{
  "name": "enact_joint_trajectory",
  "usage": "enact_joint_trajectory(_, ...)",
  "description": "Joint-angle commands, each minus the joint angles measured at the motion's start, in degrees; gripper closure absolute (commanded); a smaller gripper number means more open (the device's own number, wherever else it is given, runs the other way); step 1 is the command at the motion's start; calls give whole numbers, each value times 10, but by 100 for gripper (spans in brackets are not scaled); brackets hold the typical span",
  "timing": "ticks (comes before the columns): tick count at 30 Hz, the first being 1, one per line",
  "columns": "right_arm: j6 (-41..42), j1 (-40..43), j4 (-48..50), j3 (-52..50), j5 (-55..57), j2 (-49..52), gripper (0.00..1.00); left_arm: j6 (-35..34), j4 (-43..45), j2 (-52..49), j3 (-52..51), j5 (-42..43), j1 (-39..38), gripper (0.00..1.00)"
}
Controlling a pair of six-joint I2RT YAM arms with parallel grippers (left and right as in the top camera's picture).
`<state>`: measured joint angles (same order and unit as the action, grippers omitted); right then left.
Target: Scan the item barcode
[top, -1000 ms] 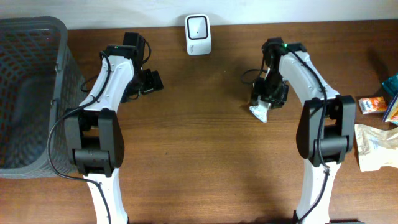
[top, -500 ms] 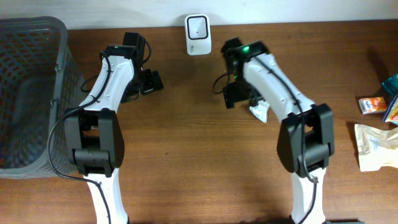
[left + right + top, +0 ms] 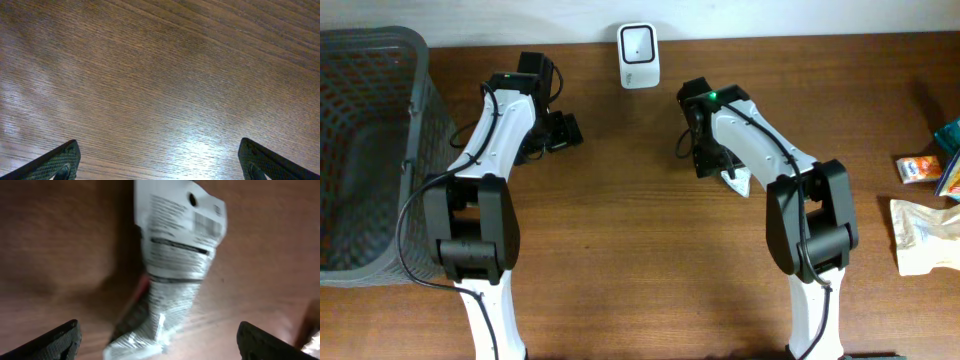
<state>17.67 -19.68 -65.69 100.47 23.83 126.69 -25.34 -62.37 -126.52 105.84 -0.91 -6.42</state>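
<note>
Lying on the counter (image 3: pixel 620 250) beneath the right pincer (image 3: pixel 160 342), the white pouch (image 3: pixel 175 265) showed printed text and what looked like a barcode, though that view was blurred. Both pincers stood spread wide, grasping nothing. The left pincer (image 3: pixel 160 162) hovered over bare wood.

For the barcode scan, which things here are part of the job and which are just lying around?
Part of the job:
white packet, lying under the open right gripper
white scanner at the far edge

Lying about:
grey basket
orange packet
crumpled beige bag
teal item at the right edge
</note>
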Motion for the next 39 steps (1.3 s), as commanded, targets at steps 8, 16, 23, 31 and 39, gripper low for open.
enact_joint_trajectory(8,45,10,53,-22,-102,7,41,1,-1,17,-2,-4,-2,1)
enact_joint_trajectory(16,45,10,53,-31,-153,7,96,1,-1,17,-2,-4,-2,1)
enact_joint_trajectory(23,45,10,12,-19,-181,6,96,1,-1,17,-2,-4,-2,1)
enact_joint_trajectory(31,45,18,-55,53,-181,5,96,1,-1,17,-2,-4,-2,1)
enact_joint_trajectory(39,54,48,-35,51,-181,6,95,1,-1,17,-2,-4,-2,1)
